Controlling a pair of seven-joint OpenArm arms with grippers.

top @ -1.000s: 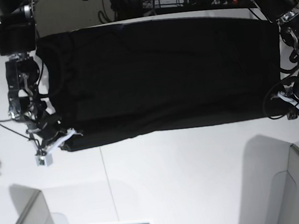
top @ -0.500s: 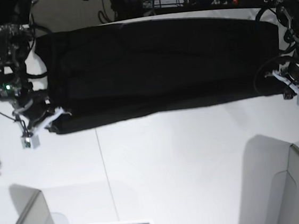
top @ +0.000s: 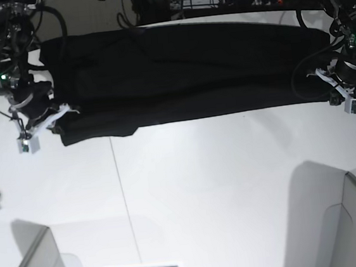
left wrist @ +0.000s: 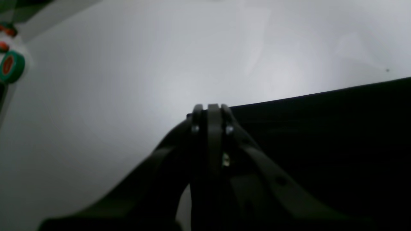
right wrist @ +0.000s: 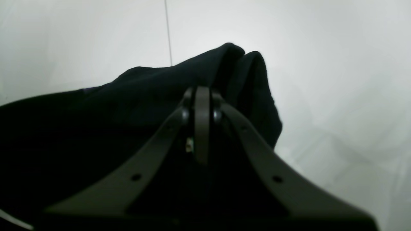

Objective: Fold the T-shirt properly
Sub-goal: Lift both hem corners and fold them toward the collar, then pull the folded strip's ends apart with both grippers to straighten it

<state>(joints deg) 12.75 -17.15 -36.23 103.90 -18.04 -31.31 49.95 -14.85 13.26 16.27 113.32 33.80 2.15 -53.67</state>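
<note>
I see both hands clenched on the T-shirt [top: 184, 69]: left hand [top: 334, 93] on one corner, right hand [top: 59, 114] on the bunched corner, over the white surface [top: 203, 194].

The T-shirt [top: 190, 68] is plain black cloth, spread as a long, wide band across the far part of the white worktop [top: 203, 194]. Its near long edge is doubled over on itself, running almost straight from side to side. At one end the cloth bunches into a rounded, raised fold [right wrist: 237, 73]; at the other the edge lies flat and taut [left wrist: 321, 96]
</note>
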